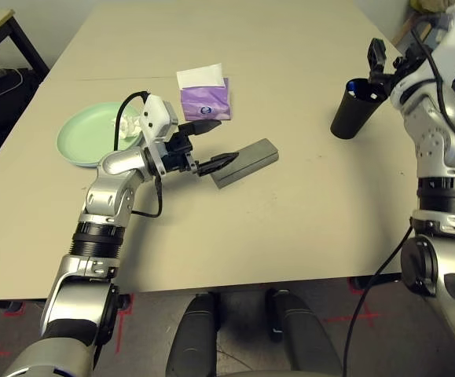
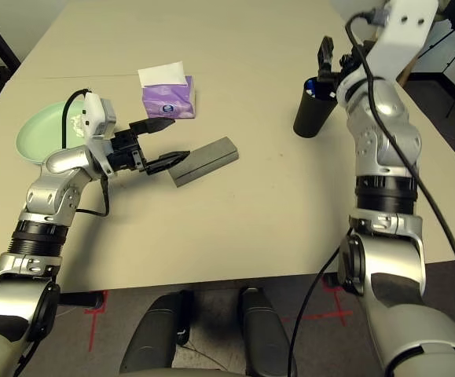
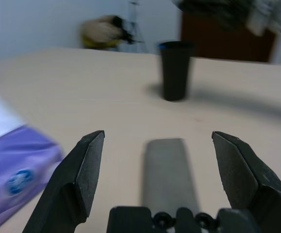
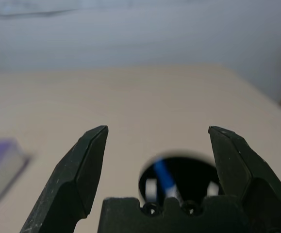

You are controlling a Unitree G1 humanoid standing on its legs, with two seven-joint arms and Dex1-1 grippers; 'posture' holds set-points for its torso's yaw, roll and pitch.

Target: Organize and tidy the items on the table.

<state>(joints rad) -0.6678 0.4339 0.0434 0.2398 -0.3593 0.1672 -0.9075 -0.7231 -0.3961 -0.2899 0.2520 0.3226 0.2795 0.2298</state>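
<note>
On the bench [image 1: 290, 196], the grey glasses case [image 1: 245, 162] lies just ahead of the left gripper [image 1: 219, 144], centred between its spread fingers [image 3: 77, 179]. The right gripper [image 4: 157, 141], fingers spread too, hovers above the black cup [image 1: 354, 107].

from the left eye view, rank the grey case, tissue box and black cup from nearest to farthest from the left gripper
1. Grey case: at the left gripper's open fingertips, just ahead of them.
2. Tissue box: farther back on the table, beyond the gripper.
3. Black cup: far across on the right, below the right gripper.
</note>
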